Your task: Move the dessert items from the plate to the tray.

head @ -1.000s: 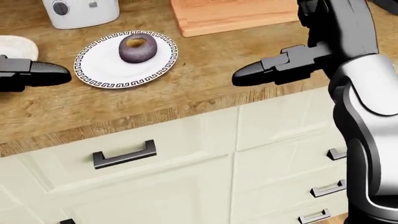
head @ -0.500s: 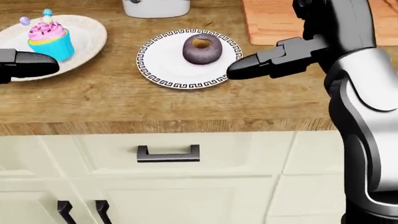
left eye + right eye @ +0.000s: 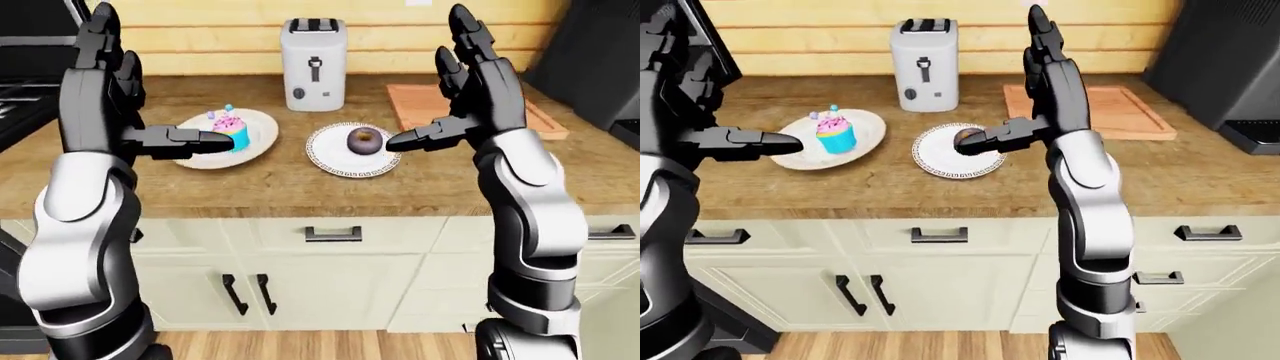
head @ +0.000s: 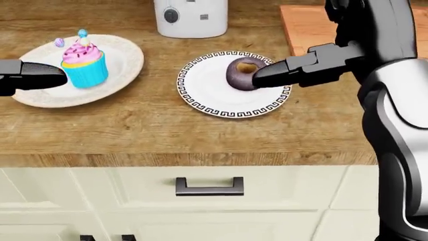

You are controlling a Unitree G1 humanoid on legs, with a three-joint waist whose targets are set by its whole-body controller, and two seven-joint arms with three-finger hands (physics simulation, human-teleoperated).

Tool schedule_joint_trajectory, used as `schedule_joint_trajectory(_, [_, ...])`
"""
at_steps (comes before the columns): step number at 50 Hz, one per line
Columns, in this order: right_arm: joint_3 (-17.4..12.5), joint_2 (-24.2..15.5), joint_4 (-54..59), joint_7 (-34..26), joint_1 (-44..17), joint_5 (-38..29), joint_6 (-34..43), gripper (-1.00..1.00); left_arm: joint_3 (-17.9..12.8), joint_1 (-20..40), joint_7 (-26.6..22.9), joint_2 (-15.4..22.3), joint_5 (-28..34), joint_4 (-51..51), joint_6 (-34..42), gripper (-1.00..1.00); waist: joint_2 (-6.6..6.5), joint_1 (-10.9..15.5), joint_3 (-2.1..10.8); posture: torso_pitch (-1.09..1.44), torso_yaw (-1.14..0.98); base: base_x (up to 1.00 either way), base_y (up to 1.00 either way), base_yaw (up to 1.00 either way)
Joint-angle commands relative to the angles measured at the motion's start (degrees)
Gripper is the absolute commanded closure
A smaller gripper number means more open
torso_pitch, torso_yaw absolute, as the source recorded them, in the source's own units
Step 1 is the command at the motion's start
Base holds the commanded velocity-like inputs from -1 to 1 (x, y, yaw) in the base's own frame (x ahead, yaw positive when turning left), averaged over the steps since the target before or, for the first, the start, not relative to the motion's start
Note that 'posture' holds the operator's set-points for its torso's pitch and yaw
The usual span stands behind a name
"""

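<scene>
A long wooden counter runs across all three views, over cream cabinets with dark handles; a pale plank wall rises behind it. Both arms are raised above the counter, fingers spread and pointing up, thumbs jutting inward; neither hand holds anything.

The right hand hangs just right of the patterned plate, and its dark thumb tip overlaps the right edge of the chocolate donut in the head view. Whether it touches the donut or hovers above it cannot be told. The donut lies on the upper right part of that plate, near the counter's middle. The left hand stands at the left, its thumb pointing toward the plain plate, which carries a pink-frosted cupcake in a blue wrapper; from the head view the thumb tip reaches the left edge of the cupcake.

A wooden tray sits on the counter to the right of the donut's plate, behind the right hand. A white toaster stands above the two plates.

The eye views show more of both arms, the wooden floor, a dark appliance at far right and a dark stove at far left. The head view, looking steeply down, crops these out and shows only the toaster's base and a corner of the tray
</scene>
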State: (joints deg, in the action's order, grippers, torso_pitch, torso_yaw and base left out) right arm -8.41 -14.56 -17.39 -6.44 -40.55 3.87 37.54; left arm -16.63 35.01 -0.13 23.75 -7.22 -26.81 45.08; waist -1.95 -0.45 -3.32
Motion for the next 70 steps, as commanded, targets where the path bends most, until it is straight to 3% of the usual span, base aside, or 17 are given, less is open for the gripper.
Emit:
schedule_joint_trajectory(1, [-0.5, -0.61, -1.49, 0.38, -1.86, 0.37, -1.73, -1.0, -0.34, 1.62, 0.05, 0.58, 0.28, -1.32, -1.88, -1.0, -0.64, -0.03, 0.62, 0.0, 0.0, 0.8, -0.3, 0.0])
schedule_joint_trajectory(10, [-0.26, -0.43, -1.07, 0.63, -2.6, 0.28, -1.54, -1.0, -0.61, 2.54, -0.03, 1.08, 0.14, -1.76, -0.85, -1.0, 1.83, 3.29, 1.67, 0.0, 0.0, 0.85, -0.22, 0.0])
schedule_joint_trajectory(13, [0.32, -0.57, -0.99, 0.41, -2.96, -0.01, -1.89, -1.0, -0.77, 2.72, 0.0, 1.27, -0.04, -1.83, -0.67, -1.0, 7.58, 2.75, 3.0, 0.0, 0.0, 0.0, 0.0, 0.0])
schedule_joint_trajectory(15, [1.0, -0.95, -0.95, 0.09, -2.89, -1.22, -1.37, -1.0, -0.79, 2.64, 0.05, 1.33, -0.08, -1.94, -0.62, -1.0, 6.78, 2.18, -0.41, 0.0, 0.0, 0.0, 0.0, 0.0])
schedule_joint_trajectory(17, [0.62, -0.49, -1.25, 0.02, -3.09, -1.48, -1.72, -1.0, -0.96, 2.6, 0.06, 1.44, -0.25, -2.11, -0.49, -1.0, 5.32, 2.42, 1.57, 0.0, 0.0, 0.0, 0.52, 0.0])
schedule_joint_trajectory(23, [0.24, 0.12, -0.59, 0.28, -3.25, -0.92, -1.67, -1.0, -0.99, 2.26, 0.25, 1.52, -0.33, -2.18, -0.51, -1.0, 3.05, 3.04, 1.27, 0.0, 0.0, 0.0, 0.56, 0.0])
schedule_joint_trajectory(24, [0.48, 0.04, -0.7, 0.31, -3.14, -1.05, -1.6, -1.0, -1.07, 2.22, 0.26, 1.5, -0.38, -2.23, -0.49, -1.0, 3.52, 2.02, 3.2, 0.0, 0.0, 0.0, 0.48, 0.0])
schedule_joint_trajectory(27, [0.48, 0.04, -0.86, 0.32, -3.06, -1.03, -1.64, -1.0, -1.17, 2.04, 0.35, 1.45, -0.5, -2.38, -0.43, -1.0, -2.5, 2.31, 4.19, 0.0, 0.0, 0.0, 0.06, 0.0])
schedule_joint_trajectory(35, [0.97, -0.11, -0.64, 0.47, -3.07, -1.12, -2.0, -1.0, -0.86, 2.31, 0.88, 1.26, -0.39, -2.69, 0.27, -1.0, 0.26, 1.17, 0.15, 0.0, 0.0, 0.0, 0.0, 0.0])
schedule_joint_trajectory(40, [1.09, 0.11, -0.49, -0.13, -3.07, -1.98, -1.72, -1.0, -0.94, 2.12, 0.92, 1.19, -0.45, -2.95, 0.44, -1.0, 4.89, 0.7, 2.73, 0.0, 0.0, 0.0, 0.12, 0.0])
schedule_joint_trajectory(44, [1.01, 0.3, -0.41, -0.35, -2.94, -2.21, -1.86, -1.0, -1.05, 1.97, 0.92, 1.15, -0.48, -2.84, 0.27, -1.0, 5.05, 0.17, 3.77, 0.0, 0.0, -0.02, 0.27, 0.0])
schedule_joint_trajectory(51, [1.06, 0.46, -0.83, -0.67, -3.07, -2.48, -1.65, -1.0, -1.22, 1.65, 0.71, 1.32, -0.51, -2.63, -0.19, -1.0, 1.64, -0.2, 2.35, 0.0, 0.0, -0.03, 0.37, 0.0])
schedule_joint_trajectory(55, [1.15, 0.25, -0.49, -1.11, -2.99, -2.72, -1.89, -1.0, -1.27, 1.79, 0.48, 1.49, -0.64, -2.24, -0.45, -1.0, -5.62, -0.63, 3.11, 0.0, 0.0, -0.01, 0.36, 0.0])
schedule_joint_trajectory(56, [1.3, 0.04, -0.36, -1.48, -2.76, -3.08, -2.23, -1.0, -1.31, 1.75, 0.45, 1.52, -0.65, -2.05, -0.59, -1.0, -2.75, -0.4, 2.4, 0.0, 0.0, 0.0, 0.18, 0.0])
schedule_joint_trajectory(59, [1.21, 0.16, -0.6, -2.13, -2.83, -3.3, -1.99, -1.0, -1.33, 1.85, 0.35, 1.68, -0.7, -1.97, -0.65, -1.0, -2.85, -0.32, 2.55, 0.0, 0.0, 0.0, 0.25, 0.0])
schedule_joint_trajectory(64, [0.87, 0.49, -0.08, -1.89, -2.38, -3.52, -3.34, -1.0, -1.13, 1.66, 0.36, 1.4, -0.73, -1.89, -0.98, -1.0, 3.26, 0.0, 0.47, 0.0, 0.0, 0.0, 0.38, 0.0])
schedule_joint_trajectory(70, [1.18, 0.23, -0.39, -1.48, -2.09, -3.33, -3.08, -1.0, -1.29, 0.98, 0.21, 1.44, -0.58, -2.49, -0.98, -1.0, 3.46, 1.03, 1.29, 0.0, 0.0, 0.0, 0.0, 0.0])
